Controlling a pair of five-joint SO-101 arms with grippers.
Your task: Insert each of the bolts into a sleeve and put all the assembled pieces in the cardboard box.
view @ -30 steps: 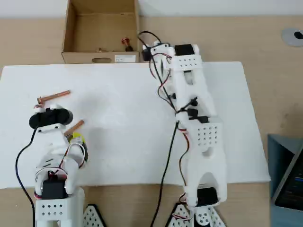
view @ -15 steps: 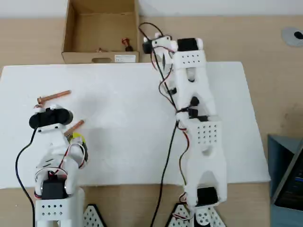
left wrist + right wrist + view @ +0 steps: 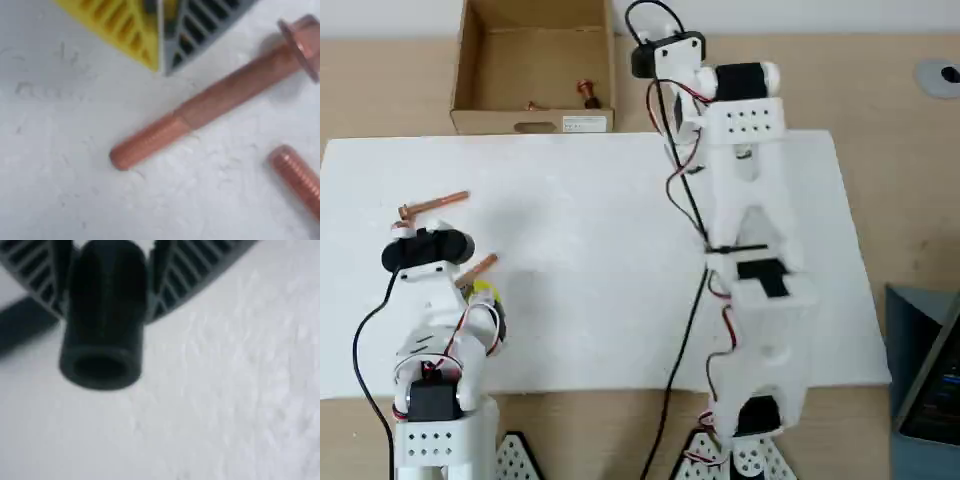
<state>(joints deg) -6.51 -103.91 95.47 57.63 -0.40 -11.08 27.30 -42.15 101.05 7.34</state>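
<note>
Your right gripper (image 3: 107, 307) clasps a short black cylindrical sleeve (image 3: 100, 355) above the white mat (image 3: 240, 390); your left gripper (image 3: 161, 60) is closed and empty, just beside a copper flanged bolt (image 3: 200, 112) lying there.

Cardboard box (image 3: 535, 122) open, copper pcs (image 3: 586, 92) inside at front wall. Near bolt (image 3: 433, 205), far bolt (image 3: 477, 268): copper, flat, front-left of box. Black sleeve (image 3: 102, 345) clamped in right gripper (image 3: 107, 287), beside box.
</note>
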